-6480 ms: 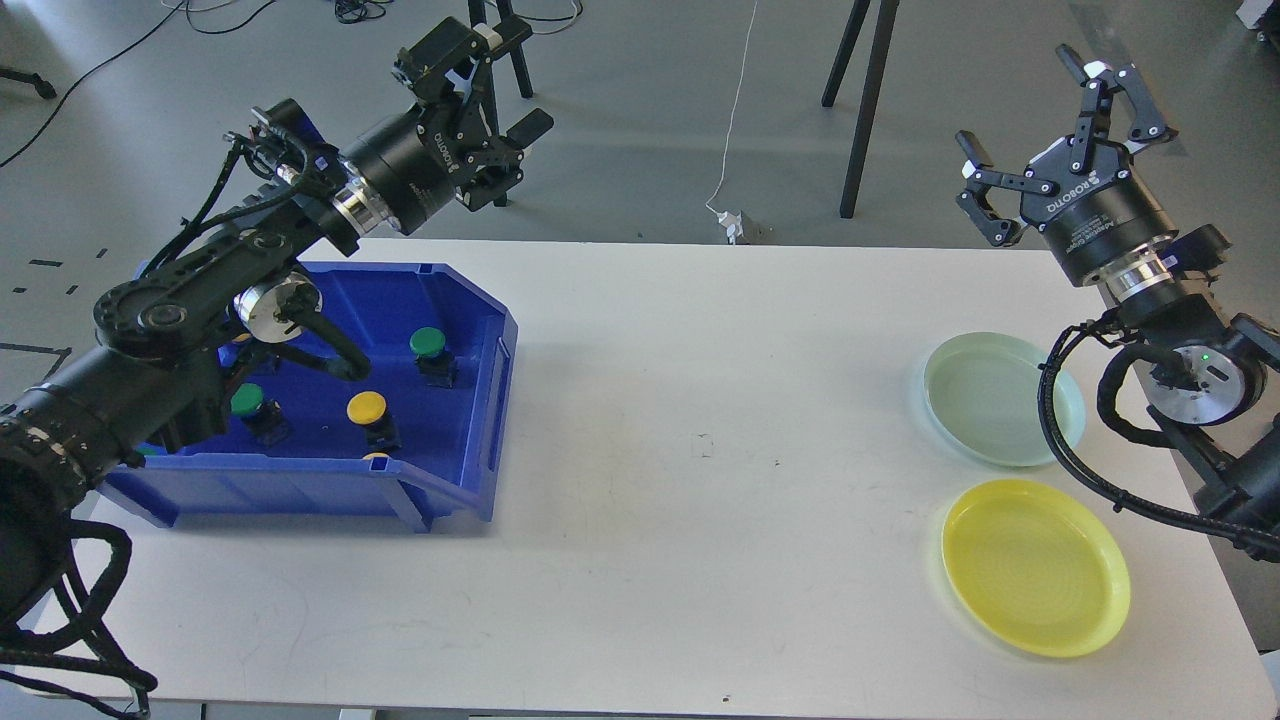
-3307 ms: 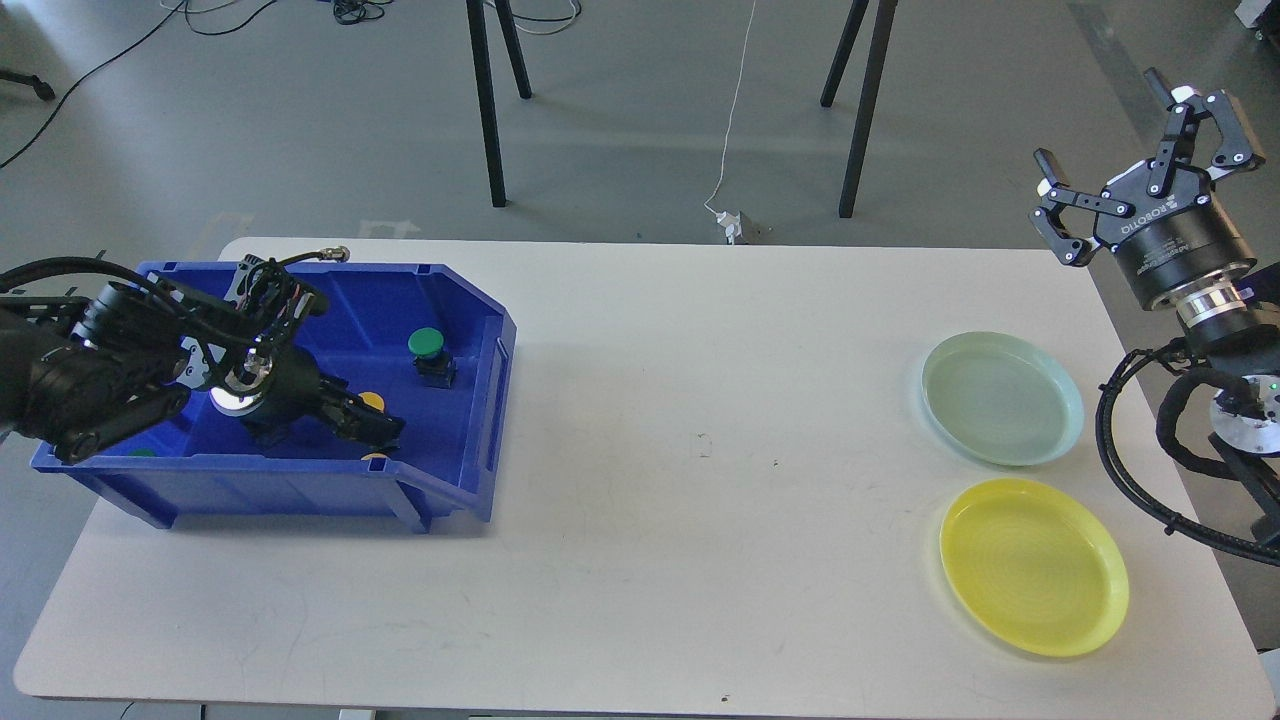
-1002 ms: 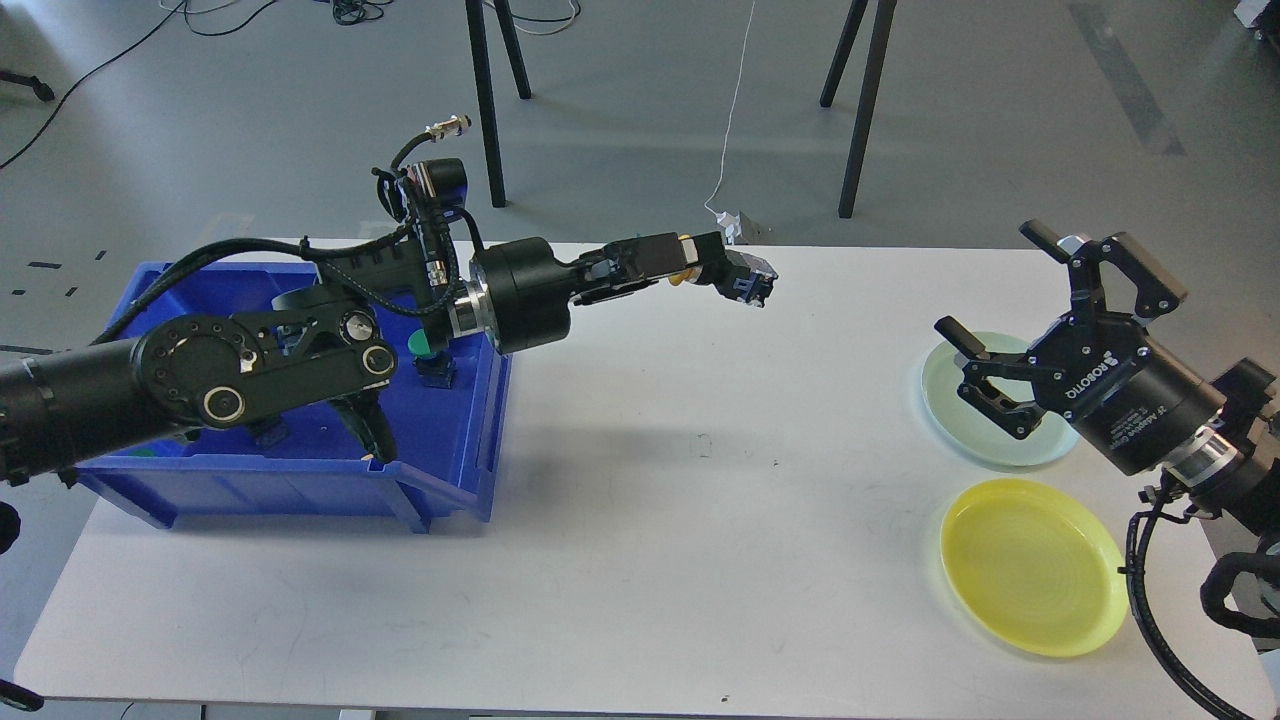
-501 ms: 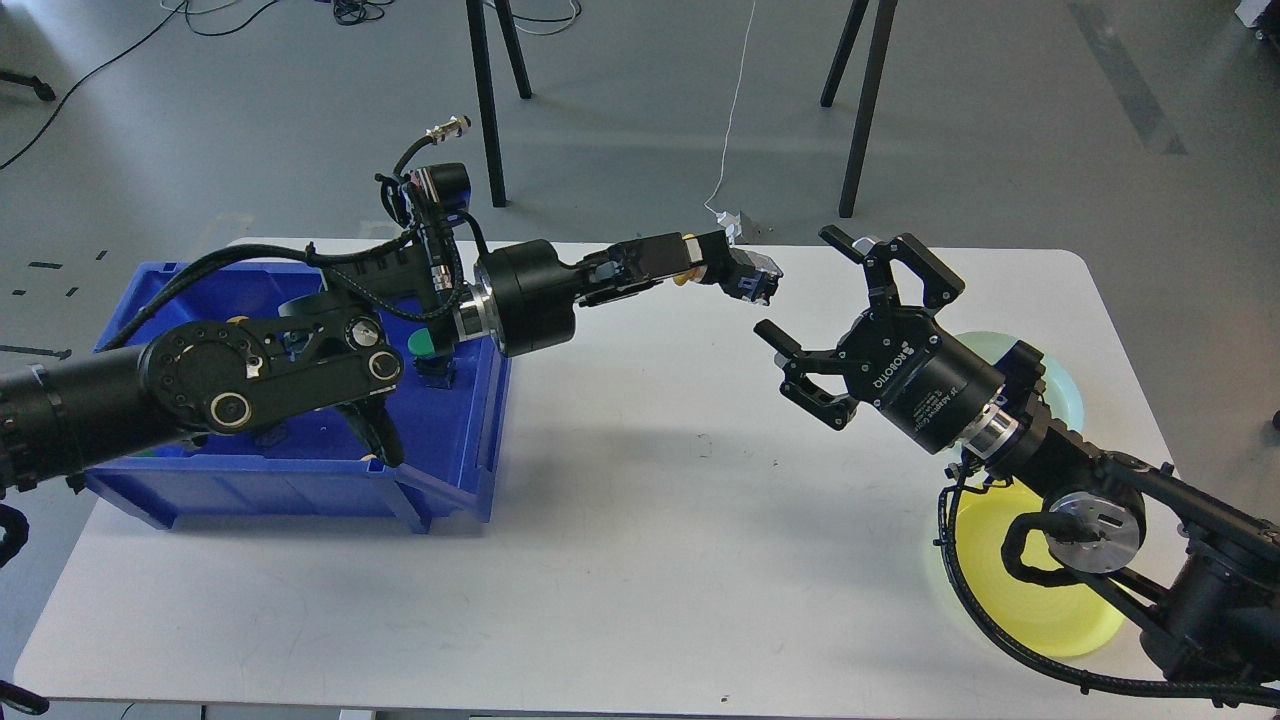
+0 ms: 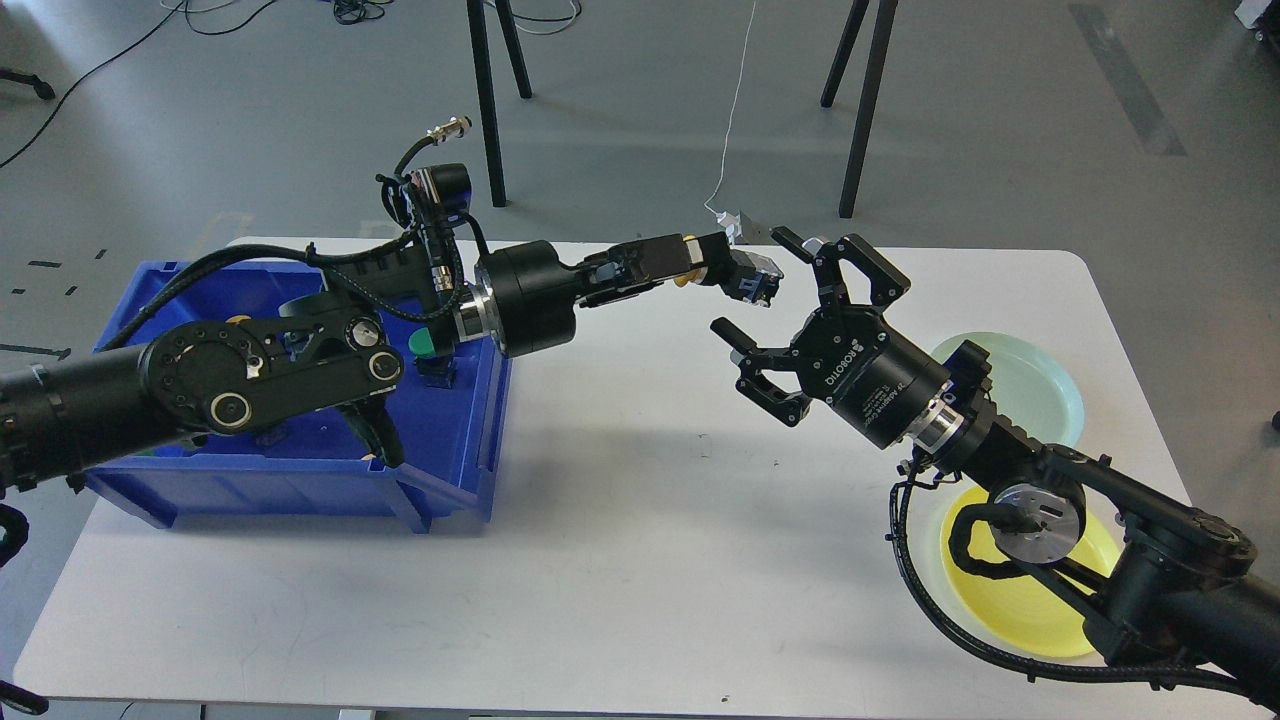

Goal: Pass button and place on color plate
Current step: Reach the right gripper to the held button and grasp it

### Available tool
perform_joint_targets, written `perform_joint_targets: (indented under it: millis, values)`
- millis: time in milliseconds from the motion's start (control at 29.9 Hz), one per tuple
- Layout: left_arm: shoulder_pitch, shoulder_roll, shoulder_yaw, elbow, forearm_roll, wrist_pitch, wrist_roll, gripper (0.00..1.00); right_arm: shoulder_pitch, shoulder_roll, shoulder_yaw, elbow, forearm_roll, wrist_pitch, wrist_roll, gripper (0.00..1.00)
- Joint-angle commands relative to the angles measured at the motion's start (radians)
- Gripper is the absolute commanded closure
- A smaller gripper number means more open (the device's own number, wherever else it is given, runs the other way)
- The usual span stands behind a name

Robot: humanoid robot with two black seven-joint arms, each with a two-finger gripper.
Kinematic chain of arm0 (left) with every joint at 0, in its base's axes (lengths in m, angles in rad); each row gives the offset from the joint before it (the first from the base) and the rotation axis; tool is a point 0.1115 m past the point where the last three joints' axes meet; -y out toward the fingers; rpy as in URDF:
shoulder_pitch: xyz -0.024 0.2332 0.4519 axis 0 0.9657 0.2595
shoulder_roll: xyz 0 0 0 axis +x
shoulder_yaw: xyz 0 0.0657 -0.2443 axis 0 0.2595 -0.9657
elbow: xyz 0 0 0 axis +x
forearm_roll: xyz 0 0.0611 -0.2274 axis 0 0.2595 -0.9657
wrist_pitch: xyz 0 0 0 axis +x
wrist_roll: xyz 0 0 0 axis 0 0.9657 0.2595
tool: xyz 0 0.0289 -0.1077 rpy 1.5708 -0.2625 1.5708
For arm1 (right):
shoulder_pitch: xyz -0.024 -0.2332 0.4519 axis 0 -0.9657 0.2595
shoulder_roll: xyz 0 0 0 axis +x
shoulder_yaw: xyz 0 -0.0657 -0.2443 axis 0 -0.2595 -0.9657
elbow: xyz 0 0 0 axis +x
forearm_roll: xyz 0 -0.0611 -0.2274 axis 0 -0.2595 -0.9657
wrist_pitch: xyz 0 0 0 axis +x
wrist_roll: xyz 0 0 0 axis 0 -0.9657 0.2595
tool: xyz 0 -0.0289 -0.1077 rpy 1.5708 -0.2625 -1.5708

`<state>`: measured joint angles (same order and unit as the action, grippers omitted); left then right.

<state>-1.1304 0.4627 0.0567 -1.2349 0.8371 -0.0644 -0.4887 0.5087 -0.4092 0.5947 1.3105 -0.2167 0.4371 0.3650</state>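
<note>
Your left gripper (image 5: 700,268) grips the yellow button (image 5: 745,278) out over mid-table so the other arm can reach it. Your right gripper (image 5: 775,310), at its 4 o'clock, is spread wide, ready to take it.
</note>
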Motion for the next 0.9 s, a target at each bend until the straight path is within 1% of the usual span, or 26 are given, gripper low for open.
perform_joint_targets:
  millis: [0,100,200,334,434,468,534,568,635,768,835,868]
  values:
    - [0.001,0.001,0.0,0.0,0.0,0.0,0.0,0.87,0.008,0.003,-0.006,0.004,0.0,0.0,0.002,0.09]
    - [0.0,0.001,0.0,0.0,0.0,0.0,0.0,0.87,0.013,0.003,-0.007,0.003,0.0,-0.001,0.002,0.14]
    - [0.001,0.001,0.0,0.0,0.0,0.0,0.0,0.87,0.013,-0.003,-0.007,0.006,0.0,-0.012,0.002,0.24]
    - [0.001,0.001,0.0,0.0,0.0,0.0,0.0,0.87,0.01,-0.008,-0.006,0.007,0.0,-0.015,0.002,0.47]
    - [0.001,0.001,0.0,0.0,0.0,0.0,0.0,0.87,0.005,-0.013,-0.003,0.009,-0.001,-0.014,0.002,0.55]
    - [0.001,0.001,0.0,0.0,0.0,0.0,0.0,0.87,0.004,-0.013,-0.003,0.01,-0.003,-0.011,0.003,0.59]
    - [0.001,0.002,-0.001,0.0,0.0,0.0,0.0,0.87,0.005,-0.01,-0.003,0.012,-0.003,-0.012,0.003,0.73]
    - [0.001,0.002,-0.001,0.0,0.0,-0.002,0.0,0.87,0.007,-0.002,-0.003,0.009,-0.004,-0.023,0.005,0.78]
    - [0.001,0.002,-0.001,0.0,0.0,-0.002,0.0,0.87,0.007,-0.005,-0.003,0.01,-0.004,-0.04,0.006,0.81]
    - [0.001,0.002,-0.001,0.0,0.0,-0.002,0.0,0.86,0.007,-0.01,-0.003,0.016,-0.003,-0.041,0.006,0.88]
    - [0.001,0.002,-0.003,0.0,0.0,-0.002,0.0,0.84,0.008,-0.01,-0.003,0.016,-0.003,-0.043,0.006,0.91]
    - [0.001,0.002,-0.004,0.0,0.0,-0.002,0.0,0.81,0.008,-0.01,-0.001,0.018,-0.003,-0.043,0.006,0.93]
